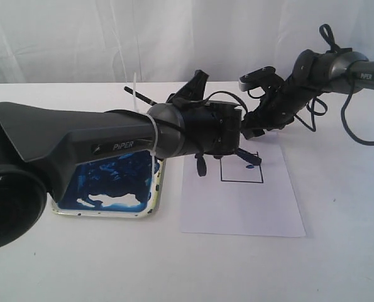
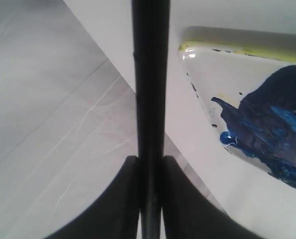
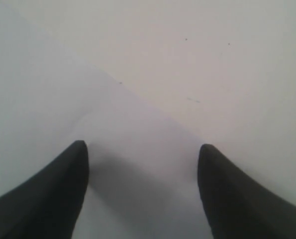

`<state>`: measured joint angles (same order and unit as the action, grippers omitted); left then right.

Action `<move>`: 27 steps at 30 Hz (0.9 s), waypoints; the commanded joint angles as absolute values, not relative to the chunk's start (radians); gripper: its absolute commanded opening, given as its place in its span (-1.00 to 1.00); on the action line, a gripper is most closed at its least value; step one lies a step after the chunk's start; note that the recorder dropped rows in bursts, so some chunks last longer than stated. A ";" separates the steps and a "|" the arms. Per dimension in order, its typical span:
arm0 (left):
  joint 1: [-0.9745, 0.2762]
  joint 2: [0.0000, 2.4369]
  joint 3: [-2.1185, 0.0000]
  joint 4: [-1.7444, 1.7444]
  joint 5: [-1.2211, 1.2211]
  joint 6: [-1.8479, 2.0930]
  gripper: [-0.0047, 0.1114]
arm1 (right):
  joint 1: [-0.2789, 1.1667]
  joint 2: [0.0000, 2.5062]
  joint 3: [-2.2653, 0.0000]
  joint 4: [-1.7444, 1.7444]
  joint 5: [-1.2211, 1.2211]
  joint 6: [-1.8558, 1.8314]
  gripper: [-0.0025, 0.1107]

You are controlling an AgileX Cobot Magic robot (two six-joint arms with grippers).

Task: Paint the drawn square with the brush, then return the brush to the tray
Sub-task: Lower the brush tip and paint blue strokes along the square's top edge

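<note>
Left gripper (image 2: 150, 167) clamps the long thin black brush (image 2: 150, 74), tip over the black-outlined drawn square (image 1: 237, 174) for painting; right gripper (image 3: 143, 149) gapes empty.

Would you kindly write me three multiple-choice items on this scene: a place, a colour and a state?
1. In the exterior view, where is the tray relative to the paper sheet? A) left of it B) right of it C) on top of it
2. The paint in the tray is: A) red B) blue C) green
3. The left gripper is: A) open and empty B) shut on the brush C) shut on the tray's rim
Answers: 1 A, it sits off the sheet's left edge; 2 B, dark blue smears cover its floor; 3 B, its jaws clamp the black shaft.
</note>
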<state>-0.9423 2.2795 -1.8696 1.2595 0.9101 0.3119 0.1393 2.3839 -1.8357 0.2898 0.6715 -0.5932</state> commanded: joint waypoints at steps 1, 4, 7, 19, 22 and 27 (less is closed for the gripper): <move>-0.943 2.277 -1.874 1.284 0.911 0.284 -0.92 | 0.139 2.422 -1.816 0.249 0.696 -0.609 0.10; -0.939 2.277 -1.874 1.285 0.911 0.264 -0.92 | 0.139 2.422 -1.816 0.249 0.692 -0.609 0.10; -0.939 2.277 -1.874 1.285 0.911 0.258 -0.92 | 0.139 2.422 -1.816 0.249 0.692 -0.609 0.10; -0.919 2.310 -1.874 1.290 0.909 0.229 -0.92 | 0.139 2.422 -1.816 0.249 0.692 -0.609 0.10; -0.919 2.314 -1.874 1.294 0.909 0.217 -0.92 | 0.139 2.422 -1.816 0.249 0.692 -0.609 0.10; -0.919 2.314 -1.874 1.314 0.907 0.172 -0.92 | 0.139 2.422 -1.816 0.249 0.692 -0.609 0.10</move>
<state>-0.9185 2.3121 -1.8696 1.2981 0.9009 0.1923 0.1393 2.3839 -1.8357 0.2898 0.6692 -0.5932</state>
